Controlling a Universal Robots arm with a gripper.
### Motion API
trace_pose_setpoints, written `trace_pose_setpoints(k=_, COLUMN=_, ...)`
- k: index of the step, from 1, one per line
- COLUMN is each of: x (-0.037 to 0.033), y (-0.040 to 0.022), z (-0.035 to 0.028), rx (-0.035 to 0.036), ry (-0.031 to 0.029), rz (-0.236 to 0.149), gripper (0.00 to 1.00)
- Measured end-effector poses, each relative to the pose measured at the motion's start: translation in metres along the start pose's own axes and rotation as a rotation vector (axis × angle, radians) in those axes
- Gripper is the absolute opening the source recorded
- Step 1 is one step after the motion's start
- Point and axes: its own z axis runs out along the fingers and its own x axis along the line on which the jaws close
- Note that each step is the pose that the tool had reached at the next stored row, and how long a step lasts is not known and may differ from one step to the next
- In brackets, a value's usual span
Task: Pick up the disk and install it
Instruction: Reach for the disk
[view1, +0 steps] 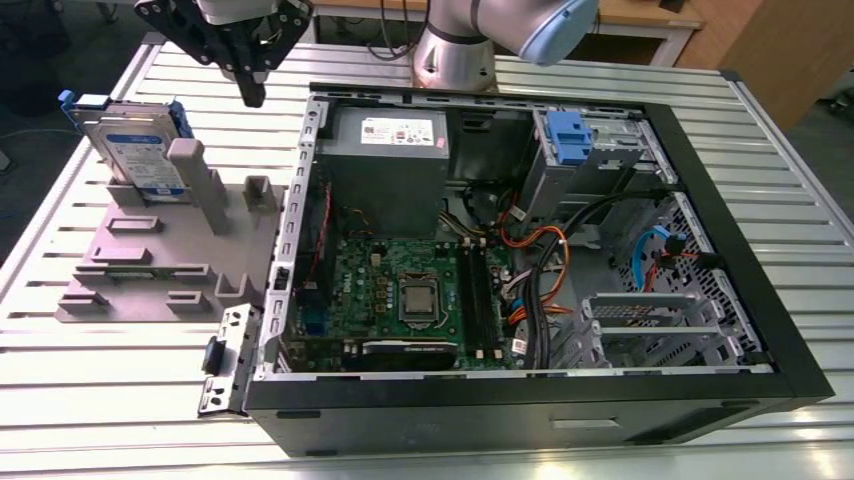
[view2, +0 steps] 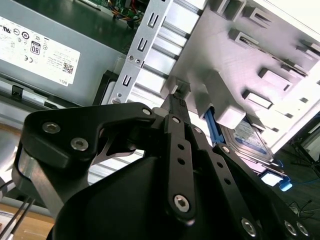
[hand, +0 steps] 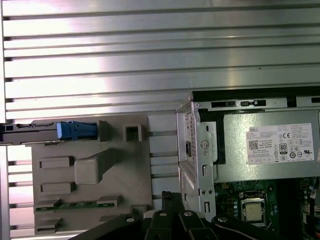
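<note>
The disk (view1: 140, 150) stands upright on its edge in a slot of the grey holder (view1: 147, 260), at the exterior view's left, its white-and-blue label facing out and a blue frame along its edges. In the first wrist view the disk (hand: 30, 131) appears edge-on; in the second wrist view the disk (view2: 252, 137) sits behind a post of the holder. My black gripper (view1: 251, 95) hangs above the holder, to the exterior view's right of the disk and clear of it, near the case's back corner. The fingers meet at the tip (view2: 174, 95) and hold nothing.
The open computer case (view1: 534, 400) lies on the slatted metal table (view1: 107, 380), right beside the holder. Inside are the grey power supply (view1: 387, 150), the motherboard (view1: 400, 290), cables and a drive bay with a blue latch (view1: 567, 135). The arm's base (view1: 454, 50) stands behind the case.
</note>
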Motion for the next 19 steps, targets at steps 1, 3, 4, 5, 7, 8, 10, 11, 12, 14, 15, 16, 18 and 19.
trace_pose_setpoints(k=1, x=0.0003, y=0.0, z=0.0, rx=0.0, ry=0.0, rz=0.0, gripper=0.11)
trace_pose_setpoints(k=3, x=0.0007, y=-0.0001, z=0.0, rx=0.0, ry=0.0001, rz=0.0, gripper=0.11)
trace_pose_setpoints(k=4, x=0.0009, y=-0.0001, z=0.0, rx=0.0, ry=0.0, rz=0.0, gripper=0.11)
trace_pose_setpoints(k=5, x=0.0011, y=-0.0001, z=0.0, rx=0.0, ry=0.0, rz=0.0, gripper=0.11)
trace_pose_setpoints(k=7, x=0.0015, y=-0.0001, z=0.0, rx=0.0, ry=0.0, rz=0.0, gripper=0.11)
trace_pose_setpoints(k=8, x=0.0017, y=-0.0001, z=0.0, rx=0.0, ry=0.0001, rz=0.0, gripper=0.11)
trace_pose_setpoints(k=10, x=0.002, y=-0.0001, z=0.0, rx=0.0, ry=0.0001, rz=0.0, gripper=0.11)
trace_pose_setpoints(k=11, x=0.0022, y=-0.0001, z=0.0, rx=0.0, ry=0.0, rz=0.0, gripper=0.11)
trace_pose_setpoints(k=12, x=0.0024, y=-0.0002, z=0.0001, rx=-0.0001, ry=0.0, rz=0.0, gripper=0.11)
trace_pose_setpoints(k=14, x=0.0028, y=-0.0002, z=0.0001, rx=0.0, ry=0.0, rz=0.0, gripper=0.11)
trace_pose_setpoints(k=15, x=0.003, y=-0.0002, z=0.0001, rx=0.0, ry=0.0, rz=0.0, gripper=0.11)
trace_pose_setpoints(k=16, x=0.0032, y=-0.0002, z=0.0001, rx=0.0, ry=0.0, rz=0.0, gripper=0.11)
trace_pose_setpoints(k=18, x=0.0037, y=-0.0002, z=0.0001, rx=0.0, ry=0.0, rz=0.0, gripper=0.11)
trace_pose_setpoints(k=19, x=0.0041, y=-0.0003, z=0.0001, rx=0.0, ry=0.0, rz=0.0, gripper=0.11)
